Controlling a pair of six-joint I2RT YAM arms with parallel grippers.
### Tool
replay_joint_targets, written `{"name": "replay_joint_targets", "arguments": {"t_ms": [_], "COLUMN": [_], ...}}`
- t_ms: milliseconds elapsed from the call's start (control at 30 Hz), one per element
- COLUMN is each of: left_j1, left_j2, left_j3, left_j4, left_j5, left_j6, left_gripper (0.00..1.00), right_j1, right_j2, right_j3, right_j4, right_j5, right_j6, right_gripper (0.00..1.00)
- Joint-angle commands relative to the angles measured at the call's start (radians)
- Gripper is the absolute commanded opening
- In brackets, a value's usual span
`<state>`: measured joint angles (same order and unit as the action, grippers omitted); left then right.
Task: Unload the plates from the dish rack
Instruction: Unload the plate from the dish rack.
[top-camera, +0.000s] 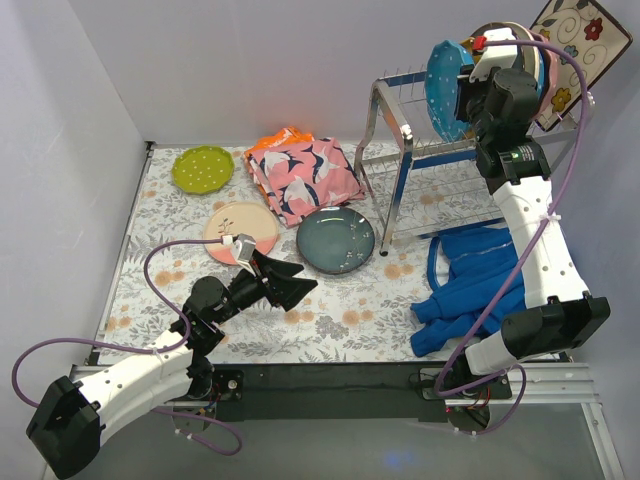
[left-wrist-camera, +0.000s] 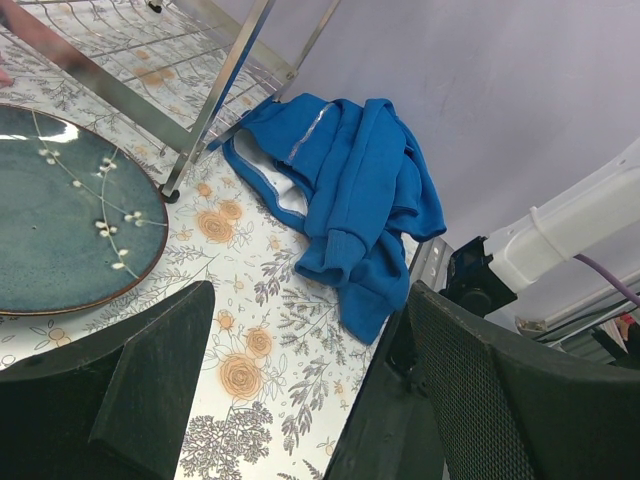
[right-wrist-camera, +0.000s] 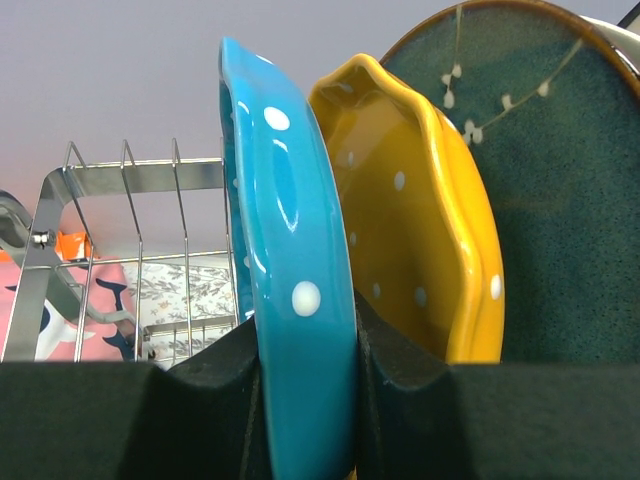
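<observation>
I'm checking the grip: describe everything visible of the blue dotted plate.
The blue plate is round, glossy and ceramic-looking, turquoise with white dots. It stands on edge on the upper tier of the dish rack, outermost in the row beside the yellow plate, its rim pinched by the right hand.

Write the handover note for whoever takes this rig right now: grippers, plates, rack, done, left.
Right gripper: shut on the rim of the blue dotted plate, which stands in the dish rack.
Left gripper: open, empty, well above the table beside the dark teal plate.
Done: lime plate, cream-pink plate and that teal plate lie on the table.
Left: the gripped blue plate, yellow dotted plate, second teal plate; square floral plate shows behind them.
</observation>
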<state>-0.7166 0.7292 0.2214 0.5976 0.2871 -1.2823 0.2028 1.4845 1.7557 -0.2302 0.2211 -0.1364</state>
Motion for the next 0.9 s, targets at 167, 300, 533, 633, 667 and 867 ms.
{"name": "replay_joint_targets", "arguments": {"t_ms": [167,300,533,633,667,867], "left_j1": [-0.004,-0.004,-0.004,-0.003,-0.004,-0.004], "left_j2": [-0.007,-0.008,-0.002,0.001,0.001,0.004], "left_j3": [0.010,0.009,0.010,0.007,0.009,0.009], "left_j4": [-0.004,-0.002,-0.001,0.001,0.001,0.002], "left_j5": [-0.017,-0.017,-0.012,-0.017,-0.016,-0.016], "left_j6": [0.012,0.011,0.009,0.009,0.009,0.009], "left_gripper": [0.77,0.77,0.77,0.77,0.77,0.77], "right_j1": [0.017,0.018,0.020,0.018,0.020,0.018], "right_j2": [-0.049,-0.040,-0.035,-0.036,-0.036,-0.049], "right_j3": [0.119,0.130,0.148,0.154,0.157,0.151], "right_j4": [0.253,0.270,0.279,0.287,0.287,0.298], "right_j5": [-0.083,-0.098,-0.069,-0.045,-0.033,-0.015], "right_j6": [0.054,0.043,0.035,0.047,0.049,0.046], "right_gripper": [0.01,0.01,0.01,0.01,0.01,0.01]}}
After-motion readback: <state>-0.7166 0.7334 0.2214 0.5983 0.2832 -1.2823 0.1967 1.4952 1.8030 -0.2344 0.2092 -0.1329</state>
